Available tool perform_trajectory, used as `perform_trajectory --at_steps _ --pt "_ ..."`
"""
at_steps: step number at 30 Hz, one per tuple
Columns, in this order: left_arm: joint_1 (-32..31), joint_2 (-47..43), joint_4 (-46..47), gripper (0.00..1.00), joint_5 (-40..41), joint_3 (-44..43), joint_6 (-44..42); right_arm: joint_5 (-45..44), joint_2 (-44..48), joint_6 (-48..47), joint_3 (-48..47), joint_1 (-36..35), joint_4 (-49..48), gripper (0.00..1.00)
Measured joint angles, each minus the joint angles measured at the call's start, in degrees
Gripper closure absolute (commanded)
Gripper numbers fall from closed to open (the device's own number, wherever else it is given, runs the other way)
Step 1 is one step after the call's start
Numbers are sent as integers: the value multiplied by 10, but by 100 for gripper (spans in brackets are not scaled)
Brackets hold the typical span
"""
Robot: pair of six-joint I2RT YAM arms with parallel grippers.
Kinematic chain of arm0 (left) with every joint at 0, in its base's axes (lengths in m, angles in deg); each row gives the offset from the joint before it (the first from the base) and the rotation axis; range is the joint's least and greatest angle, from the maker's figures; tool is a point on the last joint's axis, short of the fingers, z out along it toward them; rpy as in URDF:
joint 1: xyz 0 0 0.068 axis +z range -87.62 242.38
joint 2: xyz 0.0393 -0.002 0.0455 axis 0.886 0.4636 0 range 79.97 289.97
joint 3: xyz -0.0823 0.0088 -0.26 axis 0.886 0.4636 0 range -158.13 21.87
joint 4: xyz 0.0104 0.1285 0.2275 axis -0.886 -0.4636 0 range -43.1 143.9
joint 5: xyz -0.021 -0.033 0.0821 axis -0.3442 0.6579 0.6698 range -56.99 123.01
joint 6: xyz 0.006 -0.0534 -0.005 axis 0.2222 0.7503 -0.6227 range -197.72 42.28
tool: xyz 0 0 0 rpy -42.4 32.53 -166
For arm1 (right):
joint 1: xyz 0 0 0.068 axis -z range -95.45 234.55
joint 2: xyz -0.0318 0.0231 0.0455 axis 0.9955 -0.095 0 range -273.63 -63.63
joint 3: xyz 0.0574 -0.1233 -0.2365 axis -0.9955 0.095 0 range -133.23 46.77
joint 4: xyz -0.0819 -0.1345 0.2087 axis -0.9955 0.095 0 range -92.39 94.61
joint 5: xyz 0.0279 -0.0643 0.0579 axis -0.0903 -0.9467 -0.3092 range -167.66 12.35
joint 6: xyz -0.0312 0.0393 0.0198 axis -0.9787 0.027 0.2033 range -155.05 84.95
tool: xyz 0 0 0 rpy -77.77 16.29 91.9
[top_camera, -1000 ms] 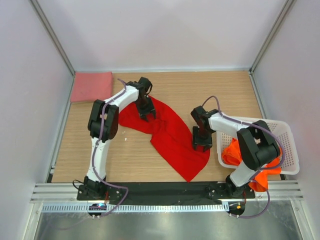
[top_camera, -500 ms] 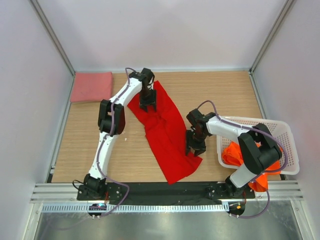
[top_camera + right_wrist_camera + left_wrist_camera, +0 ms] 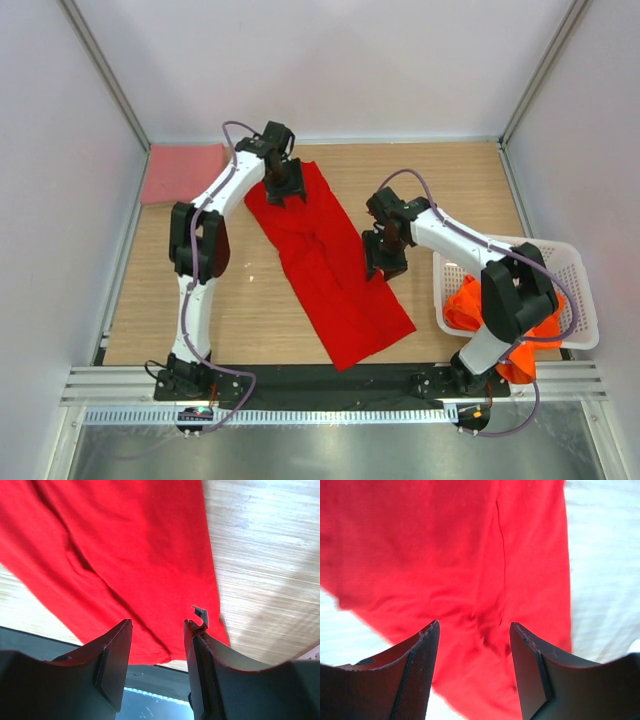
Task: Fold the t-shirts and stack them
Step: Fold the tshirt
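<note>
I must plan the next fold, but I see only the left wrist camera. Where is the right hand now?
Observer: The right hand is at the right edge of the red shirt, fingers open, nothing between them.
Operator: Are other shirts on the table?
Observer: A pink shirt lies folded flat in the far left corner.
Operator: And the rest?
Observer: Orange shirts sit in the white basket on the right; some orange cloth hangs over its near edge.
</note>
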Motion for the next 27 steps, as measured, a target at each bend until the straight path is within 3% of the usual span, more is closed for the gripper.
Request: perform_trajectory --at_steps 7,17,22,27 --pt "0 99 43 43 -12 -5 73 -1 -35 -3 12 0 -2 48" --pt "12 146 65 43 -25 -85 119 22 -52 58 95 -21 -72 59" --pt "24 177 72 43 -58 -134 116 58 -51 104 107 -44 -102 59" --pt "31 174 85 37 -78 -129 104 65 -51 110 73 -52 -91 54"
